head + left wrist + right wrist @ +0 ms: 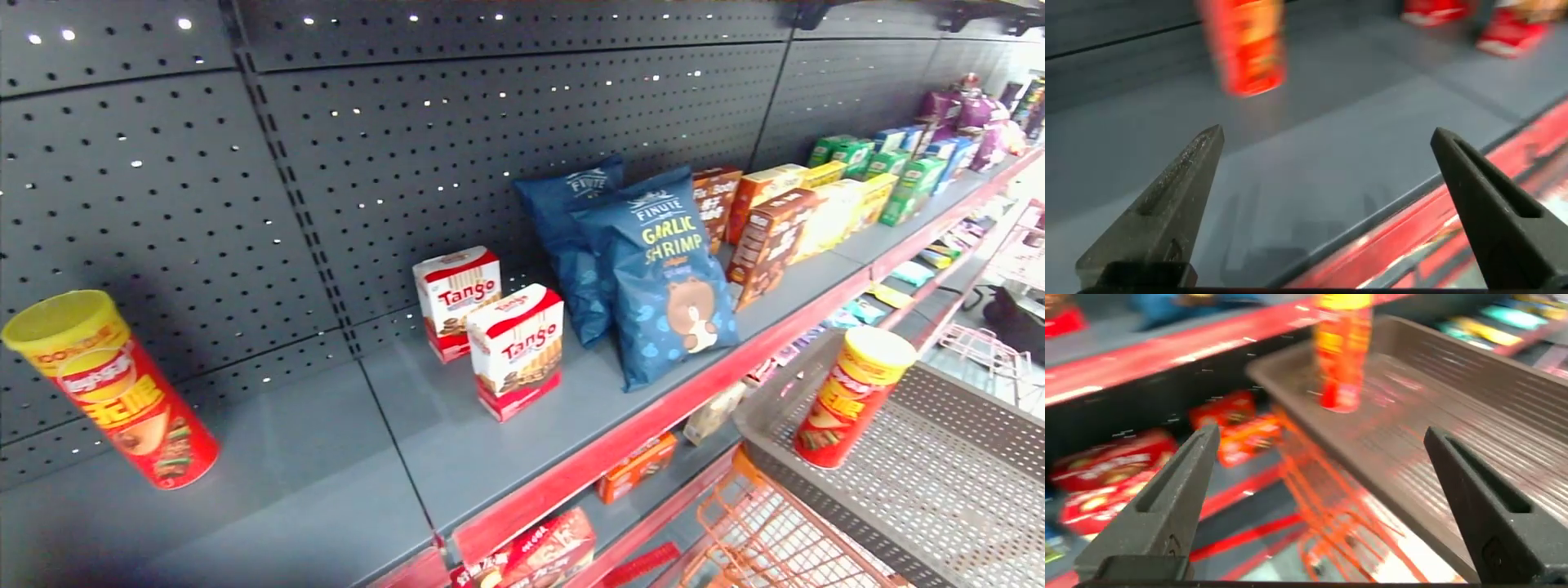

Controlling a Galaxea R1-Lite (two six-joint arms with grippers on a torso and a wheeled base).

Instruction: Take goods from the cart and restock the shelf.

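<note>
1. STATUS. Shelf (326,457): 1 red can w/ yellow lid, the shelf can (110,388), stands upright at far left, near the back panel and well apart from the 2 wafer boxes (490,335) at centre. Right of the boxes are 2 blue bags (645,269), then rows of cartons (784,220) running to the right end.

2. TASK ITEM. A 2nd can of the same type, the cart can (853,396), stands upright in the grey tray (963,482) on top of the cart (759,539). It is close to the tray's shelf-side rim, at right and below shelf level. Not yet shelved.

3. TOOLS.
- L gripper (1327,135): fingers spread wide, nothing between them. It hangs over bare shelf just inside the red front edge, w/ the shelf can beyond it.
- R gripper (1323,433): fingers spread wide, empty. It faces the tray. The cart can is ahead, approx. centred between the fingers and well apart from them.

4. STEP (judgement). The shelf can looks fully placed. The step in hand looks to be the pick of the cart can: approach phase, no contact.

5. NEXT MOVE (judgement).
- R arm: advance until the can body sits between the fingers at approx. mid-height, then close.
- Keep the fingers above the tray rim.
- The can is tall and narrow, so a push before closing would likely tip it.
- After the lift, set it beside the shelf can, in the bare section left of the boxes.
</note>
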